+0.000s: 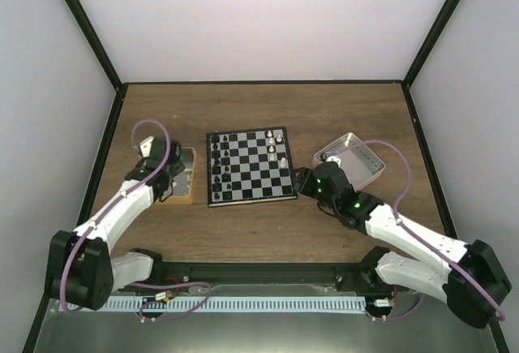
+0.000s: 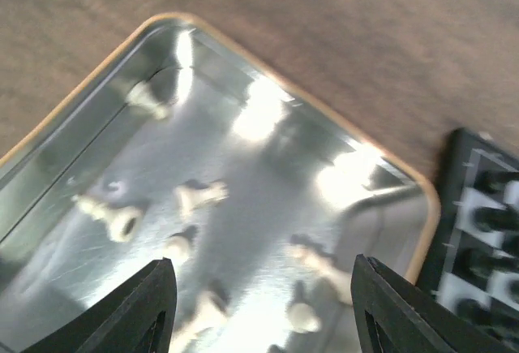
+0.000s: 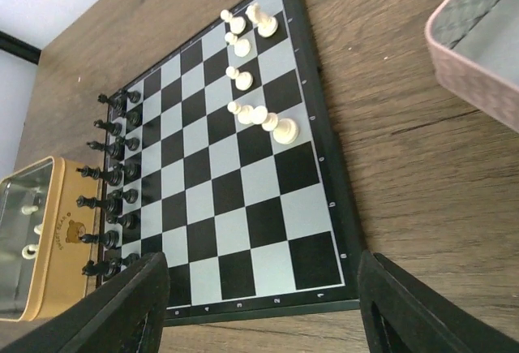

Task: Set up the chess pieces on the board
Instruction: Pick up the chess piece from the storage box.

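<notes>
Cream chess pieces (image 2: 199, 197) lie loose in the tin (image 2: 251, 178) just under the wide-open, empty left pincer (image 2: 261, 300), the board (image 3: 243, 182) off past its right finger, so fetching a white piece seems in hand: next, lower astride one figure and close.

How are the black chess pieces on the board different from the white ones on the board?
The black pieces are dark, while the white pieces are cream. The black pieces fill two long rows along one edge of the board. The white pieces are only a few, bunched toward one corner of the opposite edge. Both kinds are tiny and sit on the board's squares.
</notes>
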Robot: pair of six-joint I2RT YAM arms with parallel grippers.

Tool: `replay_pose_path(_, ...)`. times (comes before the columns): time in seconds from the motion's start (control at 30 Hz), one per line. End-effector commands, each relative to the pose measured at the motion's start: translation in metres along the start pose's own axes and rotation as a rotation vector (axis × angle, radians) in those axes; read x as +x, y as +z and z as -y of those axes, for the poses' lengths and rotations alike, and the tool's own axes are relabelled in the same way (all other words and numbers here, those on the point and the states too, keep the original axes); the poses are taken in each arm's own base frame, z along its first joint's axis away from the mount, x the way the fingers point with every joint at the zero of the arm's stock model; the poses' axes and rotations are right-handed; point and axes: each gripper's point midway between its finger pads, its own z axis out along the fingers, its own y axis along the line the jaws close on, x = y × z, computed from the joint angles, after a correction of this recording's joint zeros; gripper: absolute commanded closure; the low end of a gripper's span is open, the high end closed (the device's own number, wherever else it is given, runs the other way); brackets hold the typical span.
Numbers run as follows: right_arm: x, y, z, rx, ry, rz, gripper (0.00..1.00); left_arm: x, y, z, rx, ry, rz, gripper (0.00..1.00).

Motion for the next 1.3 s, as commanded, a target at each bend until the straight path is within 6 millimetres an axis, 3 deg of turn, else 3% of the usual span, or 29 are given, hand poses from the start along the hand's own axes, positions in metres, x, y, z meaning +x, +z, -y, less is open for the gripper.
replay_pose_path(0.0, -0.011, 0.005, -0.031, -0.075, -0.016, -0.018, 0.35, 0.024, 0.019, -0.03, -0.043, -0.055, -0.124, 0.4)
replay_pose_path(0.13, -0.008, 0.015, -0.038, -0.076, -0.03, -0.049, 0.35, 0.037, 0.041, -0.049, -0.092, -0.096, -0.223, 0.54)
replay_pose_path(0.27, -0.005, 0.02, -0.041, -0.079, -0.029, -0.064, 0.36, 0.033, 0.052, -0.048, -0.063, -0.128, -0.248, 0.57)
replay_pose_path(0.57, -0.007, 0.024, -0.041, -0.076, -0.027, -0.056, 0.36, 0.041, 0.061, -0.059, -0.106, -0.123, -0.28, 0.69)
replay_pose_path(0.9, -0.011, 0.021, -0.04, -0.07, -0.036, -0.037, 0.37, 0.035, 0.071, -0.061, -0.122, -0.083, -0.265, 0.72)
replay_pose_path(1.0, -0.012, 0.019, -0.041, -0.072, -0.038, -0.033, 0.36, 0.032, 0.074, -0.059, -0.121, -0.069, -0.265, 0.78)
replay_pose_path(1.13, -0.014, 0.016, -0.041, -0.075, -0.038, -0.026, 0.36, 0.025, 0.073, -0.059, -0.128, -0.051, -0.248, 0.94)
replay_pose_path(1.27, -0.015, 0.011, -0.042, -0.088, -0.034, -0.018, 0.36, 0.015, 0.063, -0.052, -0.091, -0.032, -0.222, 0.96)
